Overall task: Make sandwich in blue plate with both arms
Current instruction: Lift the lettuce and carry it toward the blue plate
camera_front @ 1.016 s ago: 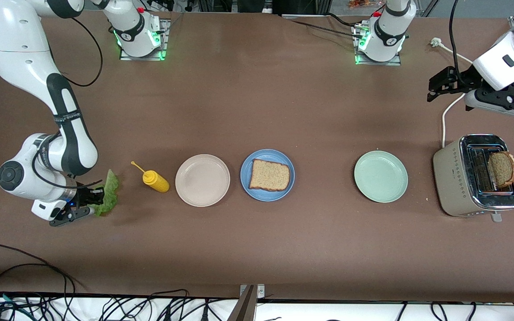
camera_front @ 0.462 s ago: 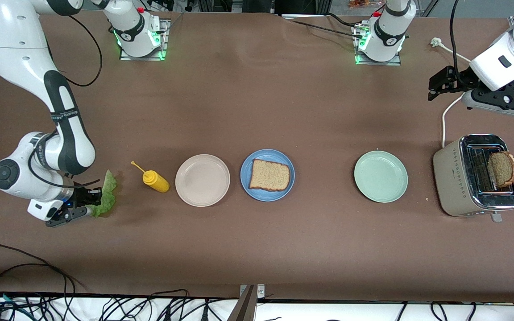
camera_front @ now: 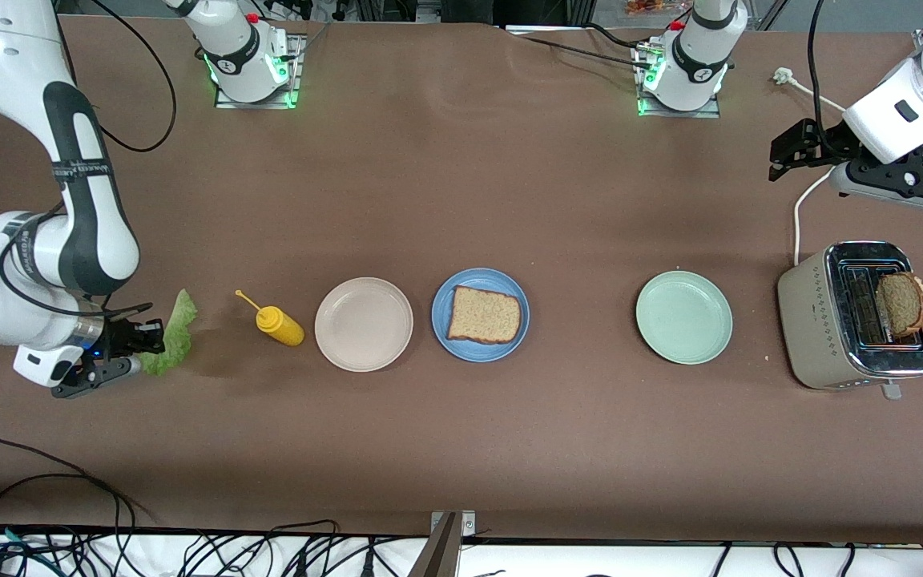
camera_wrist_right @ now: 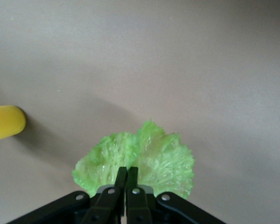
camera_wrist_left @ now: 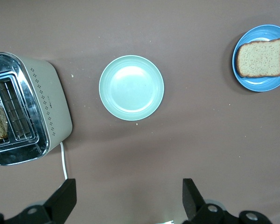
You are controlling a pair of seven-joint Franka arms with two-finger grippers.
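Since a second ago the right end effector (camera_front: pixel 135 353) has drawn toward its own end of the desk, carrying the lettuce leaf (camera_front: pixel 167 345) farther from the yellow squeeze bottle (camera_front: pixel 276 323). Its fingers are pinched tight on the leaf's edge, the ruffled body fanning out past the tips, apparently lifted off the desk (camera_front: pixel 461 449).

To do this step well, I judge the leaf should be raised enough to clear the bottle and the beige plate (camera_front: pixel 364 324), then carried over the blue plate (camera_front: pixel 481 315) and released flat on the bread slice (camera_front: pixel 484 315) there. That plate lies well apart, toward the left arm's end.

The left end effector (camera_front: pixel 786 152) waits, jaws wide and empty, above the desk near the toaster (camera_front: pixel 854 316), where the second bread slice (camera_front: pixel 902 304) stands. A pale green plate (camera_front: pixel 683 317) sits between toaster and blue plate.
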